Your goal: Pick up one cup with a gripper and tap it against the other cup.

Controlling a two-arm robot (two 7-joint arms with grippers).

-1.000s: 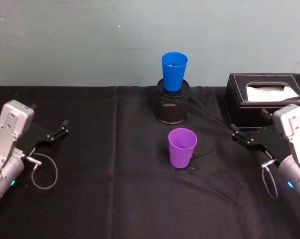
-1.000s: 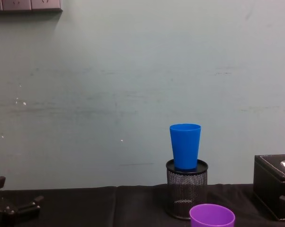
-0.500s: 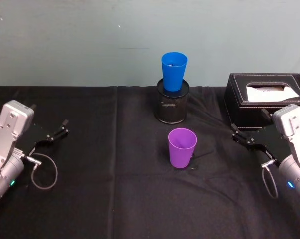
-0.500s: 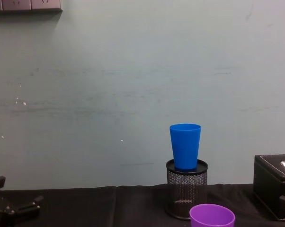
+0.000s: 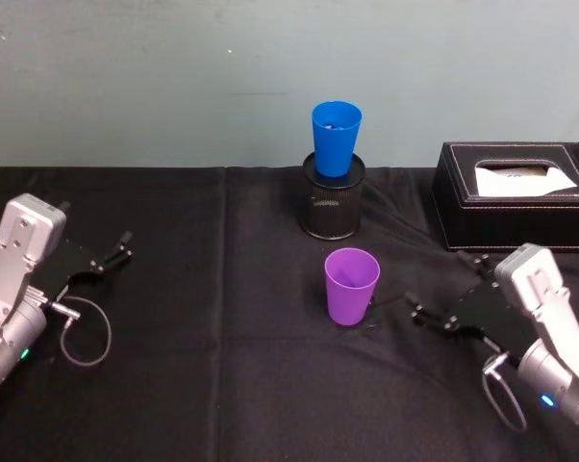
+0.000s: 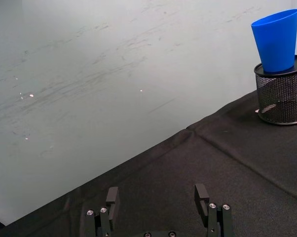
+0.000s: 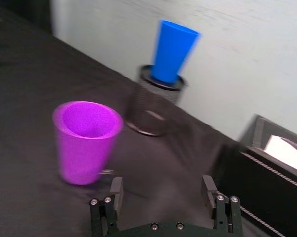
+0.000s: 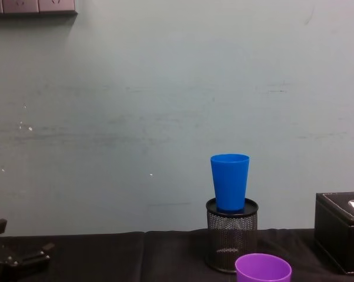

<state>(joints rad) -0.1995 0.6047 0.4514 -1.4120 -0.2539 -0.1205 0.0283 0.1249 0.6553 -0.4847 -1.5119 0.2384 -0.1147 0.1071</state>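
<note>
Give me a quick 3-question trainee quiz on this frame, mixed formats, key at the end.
1. True or false: the blue cup stands directly on the black tablecloth.
2. Which gripper is nearer the purple cup? A) left gripper B) right gripper C) both equally near
3. What does the right gripper hold?
Key:
1. False. It sits in the top of the black wire-mesh pen holder.
2. B. The left gripper is parked open at the far left of the tablecloth.
3. Nothing. It is open, facing the purple cup without touching it.
</note>
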